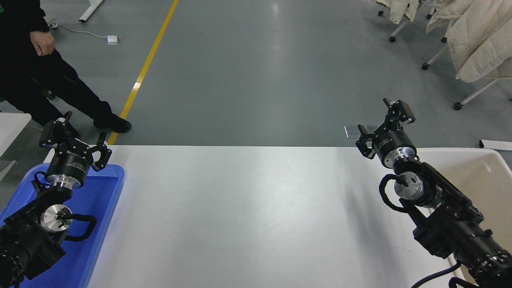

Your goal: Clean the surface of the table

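Right now the large, glossy white rectangular tabletop (256, 216) fills the middle of the view, between a blue plastic tray (94, 224) at its left end and a cream-white plastic bin (486, 176) at its right. Over the tray's far corner sits the left black gripper (76, 138), its fingers spread wide and holding nothing. Above the table's far right corner hangs the right black gripper (384, 122), likewise spread and empty. A person in dark clothing (44, 76) stands on the grey floor beyond the far left corner.

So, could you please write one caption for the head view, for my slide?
Both open grippers, left over the blue tray, right at the far edge, flank the table surface.
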{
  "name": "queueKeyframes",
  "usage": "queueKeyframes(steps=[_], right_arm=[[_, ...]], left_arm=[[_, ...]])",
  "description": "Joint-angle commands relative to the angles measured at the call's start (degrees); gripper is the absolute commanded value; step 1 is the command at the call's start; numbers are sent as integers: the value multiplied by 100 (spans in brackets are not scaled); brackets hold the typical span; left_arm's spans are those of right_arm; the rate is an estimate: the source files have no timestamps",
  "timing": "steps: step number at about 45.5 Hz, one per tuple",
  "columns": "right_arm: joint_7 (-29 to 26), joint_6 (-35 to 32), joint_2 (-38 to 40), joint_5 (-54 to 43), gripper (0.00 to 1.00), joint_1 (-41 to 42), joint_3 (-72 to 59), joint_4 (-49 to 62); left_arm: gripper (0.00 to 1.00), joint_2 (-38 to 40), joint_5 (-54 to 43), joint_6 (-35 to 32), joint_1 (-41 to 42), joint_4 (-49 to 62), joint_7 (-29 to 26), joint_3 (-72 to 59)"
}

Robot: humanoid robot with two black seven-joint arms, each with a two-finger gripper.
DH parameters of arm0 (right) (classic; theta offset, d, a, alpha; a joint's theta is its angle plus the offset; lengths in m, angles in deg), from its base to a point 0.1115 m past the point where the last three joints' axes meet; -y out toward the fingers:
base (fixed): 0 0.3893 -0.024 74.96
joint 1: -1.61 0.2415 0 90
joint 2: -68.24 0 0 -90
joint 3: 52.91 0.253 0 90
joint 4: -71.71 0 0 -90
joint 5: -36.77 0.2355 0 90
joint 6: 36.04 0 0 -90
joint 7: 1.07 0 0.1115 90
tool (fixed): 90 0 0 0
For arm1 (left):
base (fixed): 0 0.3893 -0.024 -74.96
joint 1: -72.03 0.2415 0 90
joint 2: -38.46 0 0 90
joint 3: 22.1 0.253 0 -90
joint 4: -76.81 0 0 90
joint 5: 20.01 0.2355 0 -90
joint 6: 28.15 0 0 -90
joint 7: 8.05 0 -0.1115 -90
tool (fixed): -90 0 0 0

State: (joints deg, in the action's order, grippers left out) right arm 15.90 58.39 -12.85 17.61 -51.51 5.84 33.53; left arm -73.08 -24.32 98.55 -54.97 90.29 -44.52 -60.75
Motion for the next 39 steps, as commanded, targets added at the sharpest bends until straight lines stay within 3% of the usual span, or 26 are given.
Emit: queueKeyframes(steps=[1,8,16,39], right_arm=[[333,-39,-48,0,100,-31,-197,461],[412,-39,-48,0,100,-49,-373,461],[869,4,-48,-18,100,-31,-786,487],[887,22,-48,-132,100,57,-1059,479]], left_arm=[[100,0,0,-6,0,-3,0,-2],[100,0,0,-6,0,-3,0,-2],[100,0,0,-5,0,-3,0,7],[100,0,0,-6,0,-3,0,7]])
